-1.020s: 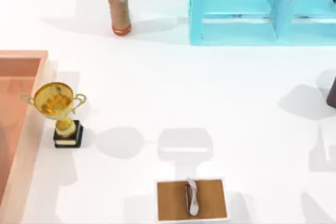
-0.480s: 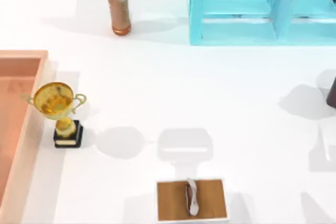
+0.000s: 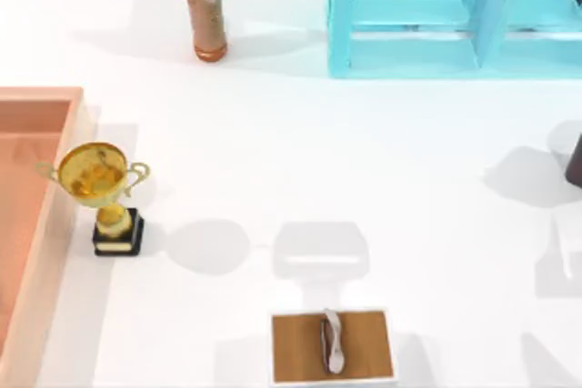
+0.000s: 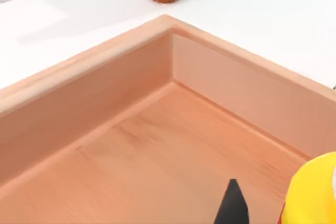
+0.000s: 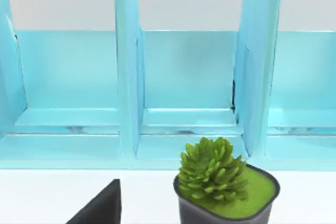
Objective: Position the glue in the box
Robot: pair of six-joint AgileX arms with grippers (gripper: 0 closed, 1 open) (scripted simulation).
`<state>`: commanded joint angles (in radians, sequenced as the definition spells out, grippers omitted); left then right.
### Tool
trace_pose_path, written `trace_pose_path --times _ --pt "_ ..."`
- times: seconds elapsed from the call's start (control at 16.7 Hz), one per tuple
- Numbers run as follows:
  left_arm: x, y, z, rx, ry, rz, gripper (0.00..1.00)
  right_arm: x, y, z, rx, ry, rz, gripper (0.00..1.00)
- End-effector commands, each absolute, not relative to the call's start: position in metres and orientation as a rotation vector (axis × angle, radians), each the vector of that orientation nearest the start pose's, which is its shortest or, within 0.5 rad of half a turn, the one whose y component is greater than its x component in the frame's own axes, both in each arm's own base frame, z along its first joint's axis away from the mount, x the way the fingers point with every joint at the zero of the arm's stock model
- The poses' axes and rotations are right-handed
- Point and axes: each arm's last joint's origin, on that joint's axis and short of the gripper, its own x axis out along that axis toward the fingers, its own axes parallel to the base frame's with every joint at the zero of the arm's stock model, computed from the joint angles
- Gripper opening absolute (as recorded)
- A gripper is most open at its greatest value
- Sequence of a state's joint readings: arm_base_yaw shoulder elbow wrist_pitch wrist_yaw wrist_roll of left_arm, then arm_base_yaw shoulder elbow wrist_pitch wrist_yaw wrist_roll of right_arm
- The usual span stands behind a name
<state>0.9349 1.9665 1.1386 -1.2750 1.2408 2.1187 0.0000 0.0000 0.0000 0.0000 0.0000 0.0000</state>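
Though end effector state unclear, left wrist view adds glue [image 4: 310, 192] — over box [image 4: 247, 82] floor.

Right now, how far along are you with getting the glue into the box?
Nearly there. The left wrist view looks down into the box, with the yellow glue at the frame's edge beside a dark fingertip, over the box floor. Whether it rests there or is gripped, I cannot tell. Left: confirm it sits inside and withdraw. The right arm idles facing the blue shelf.
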Motion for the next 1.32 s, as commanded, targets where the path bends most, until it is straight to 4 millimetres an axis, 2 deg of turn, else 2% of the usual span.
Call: trace_pose_path --times 0.42,1.32 --pt "0.202 0.221 0.135 0.112 0.273 -0.807 0.0 0.106 -0.001 0.16 0.0 0.0 0.0 1.0" --pt "0.229 0.193 0.11 0.113 0.281 -0.801 0.0 0.106 -0.001 0.16 0.0 0.0 0.0 1.0"
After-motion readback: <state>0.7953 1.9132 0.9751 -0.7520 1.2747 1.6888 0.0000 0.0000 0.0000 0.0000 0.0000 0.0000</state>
